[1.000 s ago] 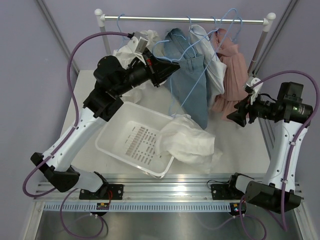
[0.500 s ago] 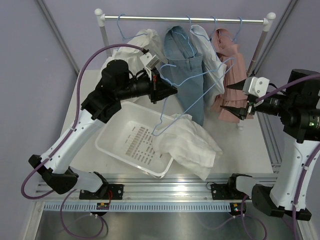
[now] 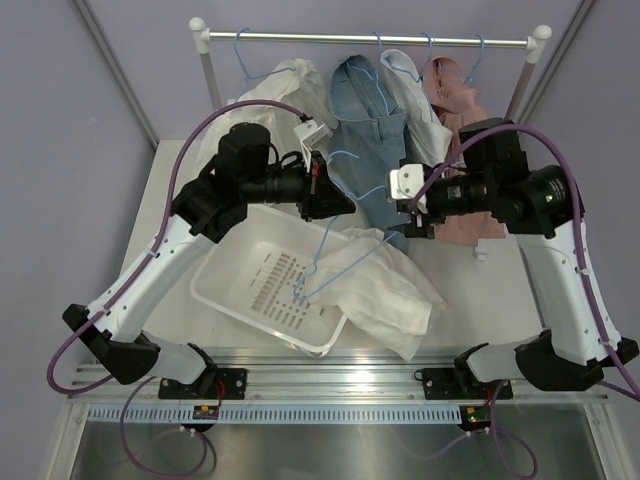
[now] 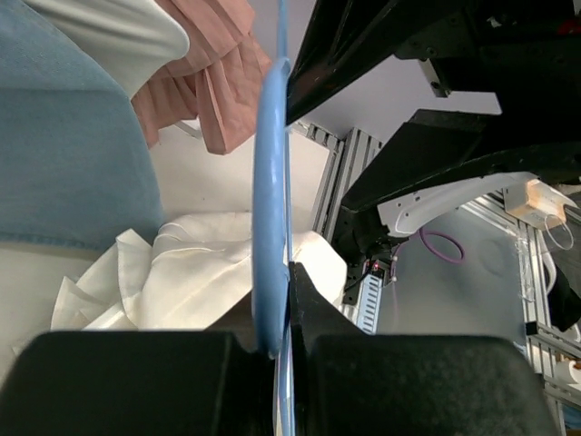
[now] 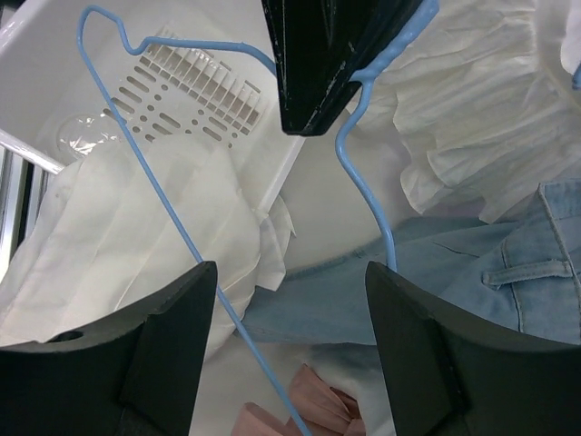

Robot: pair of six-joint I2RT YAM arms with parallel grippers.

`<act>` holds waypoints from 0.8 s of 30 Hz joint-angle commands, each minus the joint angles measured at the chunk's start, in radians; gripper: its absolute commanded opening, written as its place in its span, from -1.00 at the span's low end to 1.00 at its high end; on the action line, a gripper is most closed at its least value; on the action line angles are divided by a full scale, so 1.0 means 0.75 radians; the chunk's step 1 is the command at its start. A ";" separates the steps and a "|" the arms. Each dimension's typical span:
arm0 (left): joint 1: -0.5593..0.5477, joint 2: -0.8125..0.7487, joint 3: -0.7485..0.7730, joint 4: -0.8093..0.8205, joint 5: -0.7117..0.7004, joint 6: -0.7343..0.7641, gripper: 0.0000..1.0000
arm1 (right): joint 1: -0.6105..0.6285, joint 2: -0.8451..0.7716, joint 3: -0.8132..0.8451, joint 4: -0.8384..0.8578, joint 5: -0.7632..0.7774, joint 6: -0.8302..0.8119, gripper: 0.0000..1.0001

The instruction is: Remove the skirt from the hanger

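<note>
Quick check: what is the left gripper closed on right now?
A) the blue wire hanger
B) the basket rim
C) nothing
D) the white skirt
A: the left gripper pinches the blue wire hanger between its fingers, while the white skirt lies draped over the edge of the white basket.

Robot lab test cell, not a home. Aluminium extrusion rail (image 3: 330,385) along the bottom edge with arm bases (image 3: 130,355) bolted on. Extrusion post (image 3: 110,65) upper left, plain lavender backdrop (image 3: 50,150), loose purple cabling (image 3: 180,160). Small garment rack (image 3: 370,40) staged on a white table (image 3: 480,310) at top.
</note>
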State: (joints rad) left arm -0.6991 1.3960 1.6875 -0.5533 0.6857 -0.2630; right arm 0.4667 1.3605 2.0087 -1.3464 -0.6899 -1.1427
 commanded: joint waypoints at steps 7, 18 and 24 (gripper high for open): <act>0.006 0.002 0.033 -0.076 0.063 -0.036 -1.00 | 0.143 0.012 0.056 0.067 0.214 -0.076 0.41; 0.012 0.037 0.043 -0.078 0.106 -0.071 -1.00 | 0.143 -0.020 0.003 0.208 0.347 0.020 0.37; 0.012 0.026 0.049 -0.046 0.143 -0.087 -1.00 | 0.143 0.006 -0.105 0.190 0.296 0.000 0.34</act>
State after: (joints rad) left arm -0.6933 1.4322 1.6878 -0.6479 0.7357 -0.3004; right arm 0.5652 1.3502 1.9614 -1.2396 -0.4889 -1.1526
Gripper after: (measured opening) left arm 0.024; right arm 0.676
